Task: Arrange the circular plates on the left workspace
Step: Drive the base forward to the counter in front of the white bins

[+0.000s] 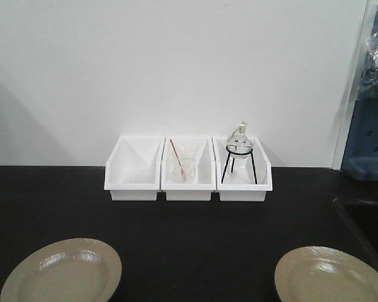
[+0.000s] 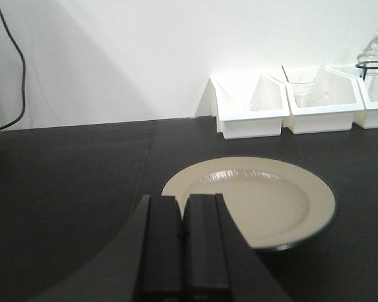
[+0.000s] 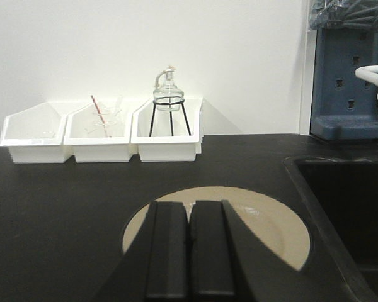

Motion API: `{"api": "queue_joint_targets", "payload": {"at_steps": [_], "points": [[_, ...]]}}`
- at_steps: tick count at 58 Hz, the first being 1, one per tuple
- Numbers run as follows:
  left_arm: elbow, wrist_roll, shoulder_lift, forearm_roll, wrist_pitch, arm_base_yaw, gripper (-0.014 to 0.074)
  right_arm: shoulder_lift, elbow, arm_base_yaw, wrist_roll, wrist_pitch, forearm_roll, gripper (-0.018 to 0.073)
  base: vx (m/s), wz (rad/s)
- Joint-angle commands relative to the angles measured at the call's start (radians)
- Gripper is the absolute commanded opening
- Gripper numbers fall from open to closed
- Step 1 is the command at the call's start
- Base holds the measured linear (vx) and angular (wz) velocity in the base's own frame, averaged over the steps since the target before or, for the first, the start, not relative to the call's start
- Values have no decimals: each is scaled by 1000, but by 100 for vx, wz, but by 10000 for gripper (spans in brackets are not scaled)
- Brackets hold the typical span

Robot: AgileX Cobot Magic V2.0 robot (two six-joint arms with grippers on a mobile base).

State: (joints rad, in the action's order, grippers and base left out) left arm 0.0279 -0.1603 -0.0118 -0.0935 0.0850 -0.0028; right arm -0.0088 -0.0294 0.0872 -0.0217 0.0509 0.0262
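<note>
1. Two circular plates were counted on the black bench top (image 1: 195,236): the left plate (image 1: 62,272) and the right plate (image 1: 332,277). Both were laid flat, faces up, and well apart from each other.
2. Three white bins (image 1: 189,171) were counted, set in one row against the wall and touching side by side. Glassware was seen in the middle bin, and a glass flask (image 1: 239,139) on a black wire stand in the right bin.
3. The right plate was found just beside the rim of the sink basin (image 3: 346,207). A wide stretch of bench top was left open between the plates and up to the bins.
4. The left gripper (image 2: 183,248) was held low at the near side of the left plate — its fingers pressed together, nothing clasped between them.
5. The right gripper (image 3: 189,251) was held likewise at the near side of the right plate, clenched and carrying nothing — part of that plate was hidden behind it.
</note>
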Motion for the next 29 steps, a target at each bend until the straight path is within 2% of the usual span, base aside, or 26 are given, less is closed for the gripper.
{"api": "queue_joint_targets", "payload": {"at_steps": [1, 29], "points": [[12, 6, -14, -1, -85, -6, 3, -17, -7, -2, 1, -76, -13, 0, 27, -5], [12, 6, -14, -1, -85, -6, 3, -17, -7, -2, 1, -76, -13, 0, 16, -6]]}}
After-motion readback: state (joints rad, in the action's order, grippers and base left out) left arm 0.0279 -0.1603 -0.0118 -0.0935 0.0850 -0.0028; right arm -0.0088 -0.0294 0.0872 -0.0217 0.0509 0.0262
